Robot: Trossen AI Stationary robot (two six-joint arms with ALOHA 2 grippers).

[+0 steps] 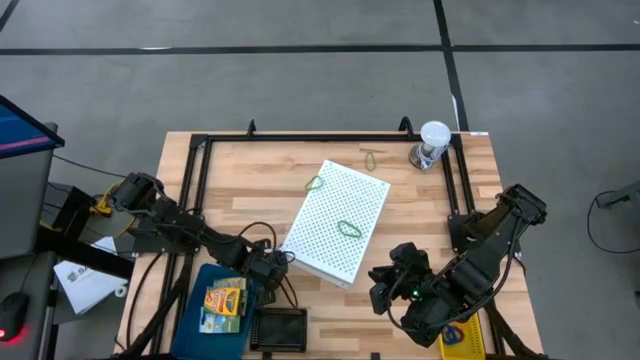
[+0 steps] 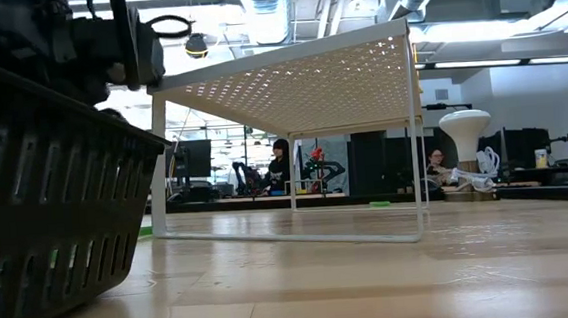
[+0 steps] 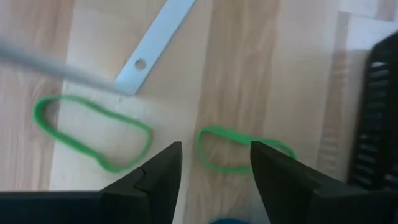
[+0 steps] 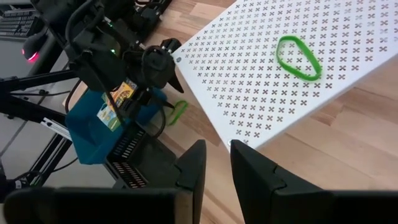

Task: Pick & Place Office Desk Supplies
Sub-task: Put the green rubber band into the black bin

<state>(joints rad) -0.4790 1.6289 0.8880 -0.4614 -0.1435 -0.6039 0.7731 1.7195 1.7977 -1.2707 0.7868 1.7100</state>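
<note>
- The left gripper (image 1: 272, 268) sits low over the table near the front corner of the white perforated box (image 1: 350, 195), just beside the blue bin (image 1: 195, 305).
- In the left wrist view its fingers (image 3: 163, 175) are spread apart with nothing between them, hanging over two green rubber bands (image 3: 239, 149) that lie flat on the wood.
- A pale metal strip with a hole (image 3: 155, 43) lies on the table just past those bands, and a black mesh basket (image 3: 376, 118) stands close at one side.
- The blue bin holds a crayon box (image 1: 226, 297) and a green card box (image 1: 218, 320); a small black tray (image 1: 279, 327) sits next to the bin at the table's front edge.
- The right gripper (image 1: 385, 283) hovers near the right front of the perforated box; its fingers (image 4: 193, 165) stand a little apart and hold nothing.
- One green band (image 1: 349, 229) rests on top of the perforated box, another (image 1: 315, 184) lies at its left edge, and an olive loop (image 1: 371, 157) lies on the wood behind it.
- A clear cup with a white lid (image 1: 433, 143) stands at the back right corner.
- A yellow tray (image 1: 462, 338) shows under the right arm at the front.
- In the low view the box's raised white frame (image 2: 358, 74) spans the table, and people sit in the room beyond.
</note>
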